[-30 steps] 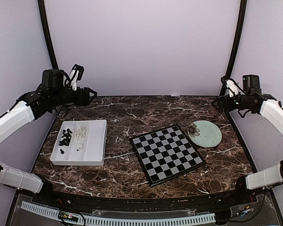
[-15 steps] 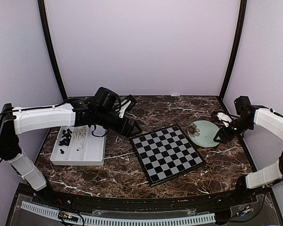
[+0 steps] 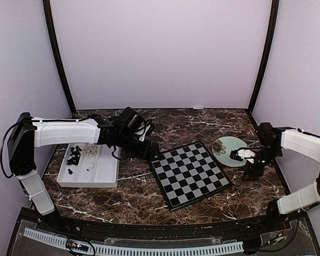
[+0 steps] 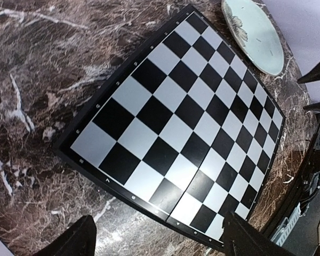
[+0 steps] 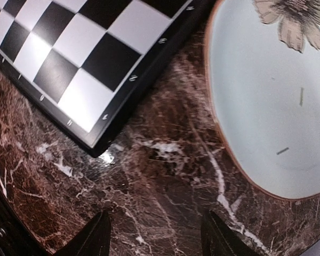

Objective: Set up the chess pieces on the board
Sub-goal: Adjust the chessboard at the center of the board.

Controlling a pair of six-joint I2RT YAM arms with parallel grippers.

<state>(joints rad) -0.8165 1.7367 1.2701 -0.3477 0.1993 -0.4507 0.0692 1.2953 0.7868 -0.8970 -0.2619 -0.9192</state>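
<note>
The board [image 3: 189, 173] lies on the marble with no pieces on it, seen close in the left wrist view [image 4: 186, 117]; one of its corners shows in the right wrist view [image 5: 69, 48]. The chess pieces sit in the white tray, black ones [image 3: 73, 156] beside white ones [image 3: 90, 151]. My left gripper [image 3: 151, 151] hovers at the board's left corner, open and empty [image 4: 160, 242]. My right gripper [image 3: 249, 172] is low over the marble between the board's right corner and the plate, open and empty [image 5: 157, 237].
The white tray [image 3: 116, 160] stands left of the board. A pale green round plate [image 3: 234, 146] with a flower print lies at the right [image 5: 272, 117], also seen in the left wrist view [image 4: 256, 32]. Bare marble [image 3: 138, 197] lies in front of the board.
My left arm swung from the back left, over the tray, down to the board's left corner. My right arm dropped from the back right to the marble beside the plate.
</note>
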